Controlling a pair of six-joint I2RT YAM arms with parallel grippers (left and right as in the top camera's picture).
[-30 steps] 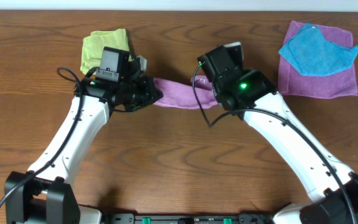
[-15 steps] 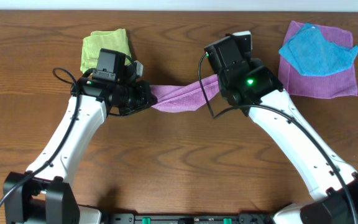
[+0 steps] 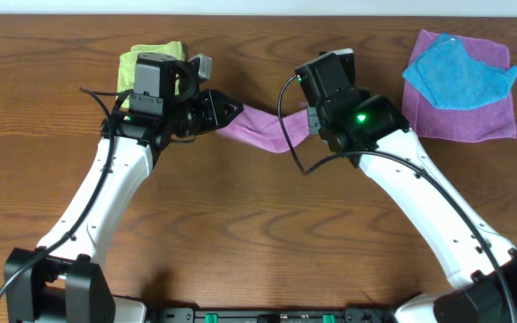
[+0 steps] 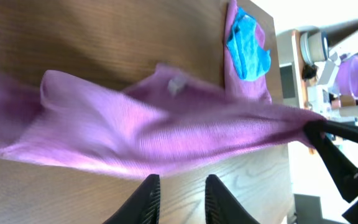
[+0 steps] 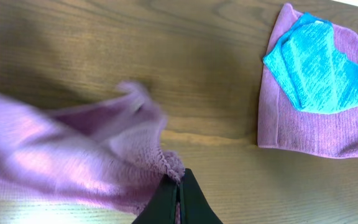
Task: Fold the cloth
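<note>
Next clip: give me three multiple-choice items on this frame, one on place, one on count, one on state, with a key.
1. The blue cloth lies: A on bare wood; B on the other mauve cloth; C in a gripper.
2. Mauve cloths in view: A one; B two; C three.
3. The right gripper is: A shut on the cloth; B open; C shut on nothing.
Key: 1 B, mauve shows around the blue; 2 B, one held, one flat; 3 A, fabric pinched between closed fingers.

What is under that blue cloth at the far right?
A flat purple cloth, wider than the blue cloth, lies on the table. Its middle is covered, so anything between them is hidden.
</note>
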